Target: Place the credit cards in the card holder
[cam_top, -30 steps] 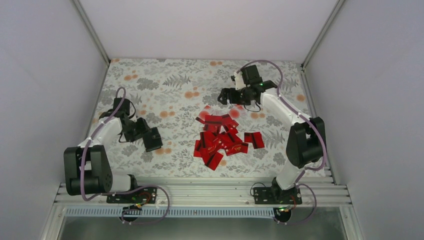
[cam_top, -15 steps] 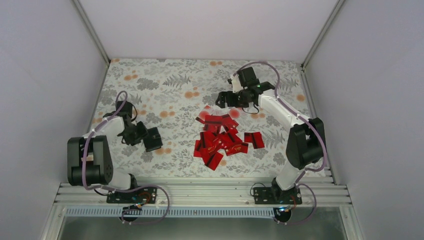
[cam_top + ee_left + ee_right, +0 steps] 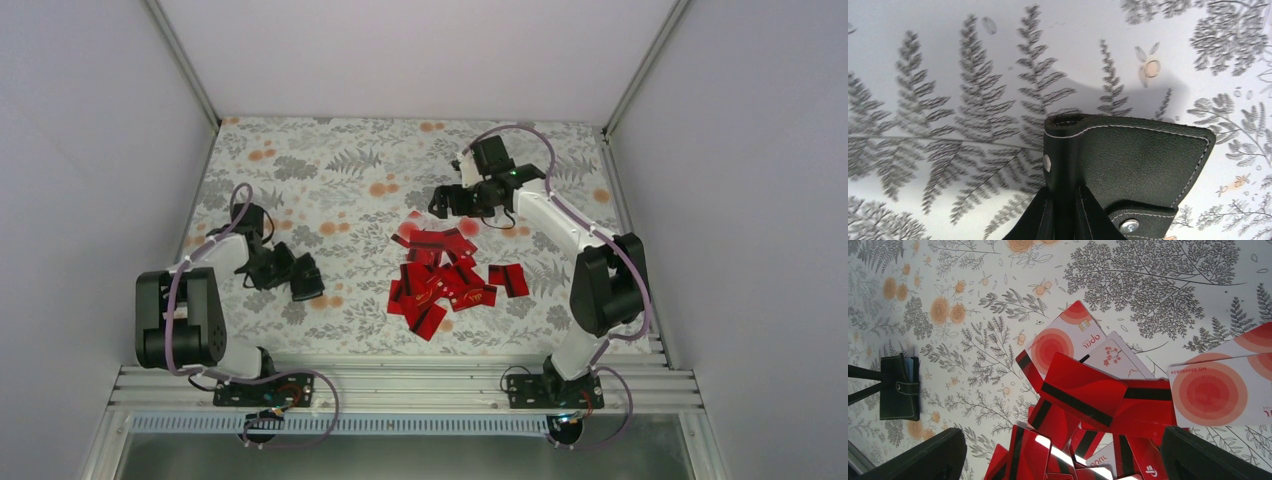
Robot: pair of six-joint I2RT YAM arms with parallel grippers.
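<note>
The bench [image 3: 300, 150], under its fern-and-flower cloth, carries everything. The cards [image 3: 440, 280] lie in a loose, overlapping heap right of centre, running from mid-bench toward the near edge, with two a little apart on the heap's right side. Most are red, some with a black stripe; a few at the far end are pale with red circles. The holder [image 3: 307, 279] is well apart from them, toward the left edge and somewhat nearer the near edge than the far one. Its black stitched cover and snap tab [image 3: 1138, 222] show in the lower middle of my left wrist view. My left gripper [image 3: 293, 272] is clenched on the holder's edge, the jaws pinched together against the leather. My right gripper [image 3: 438, 202] hangs over the far end of the heap, jaws spread wide, grasping nothing.
</note>
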